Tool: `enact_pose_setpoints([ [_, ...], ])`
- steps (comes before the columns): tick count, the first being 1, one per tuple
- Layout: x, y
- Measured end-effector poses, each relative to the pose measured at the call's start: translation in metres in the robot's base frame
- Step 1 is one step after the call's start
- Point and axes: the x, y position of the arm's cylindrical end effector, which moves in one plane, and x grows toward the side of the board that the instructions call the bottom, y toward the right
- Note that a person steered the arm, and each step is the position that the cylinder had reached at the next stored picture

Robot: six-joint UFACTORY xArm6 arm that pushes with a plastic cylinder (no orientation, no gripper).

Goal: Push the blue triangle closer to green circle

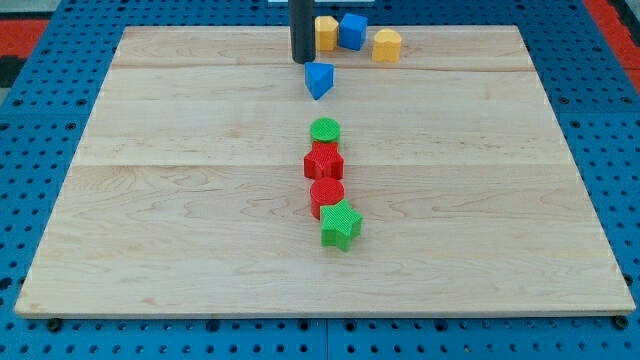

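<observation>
My tip (303,61) is standing near the top edge of the wooden board (150,200), just above and to the view's left of the blue triangle (318,80), holding nothing; whether it is touching that block I cannot tell. The green circle (324,129) is lying below the triangle, apart from it, heading a touching column: red block (323,161), red cylinder (327,193), green star (340,224). Along the top edge are sitting a yellow block (326,32), blue cube (352,30) and yellow hexagonal block (387,45). No writing is showing.
</observation>
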Motion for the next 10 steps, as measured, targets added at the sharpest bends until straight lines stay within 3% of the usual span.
enact_pose_setpoints([
  [10, 0.088, 0.013],
])
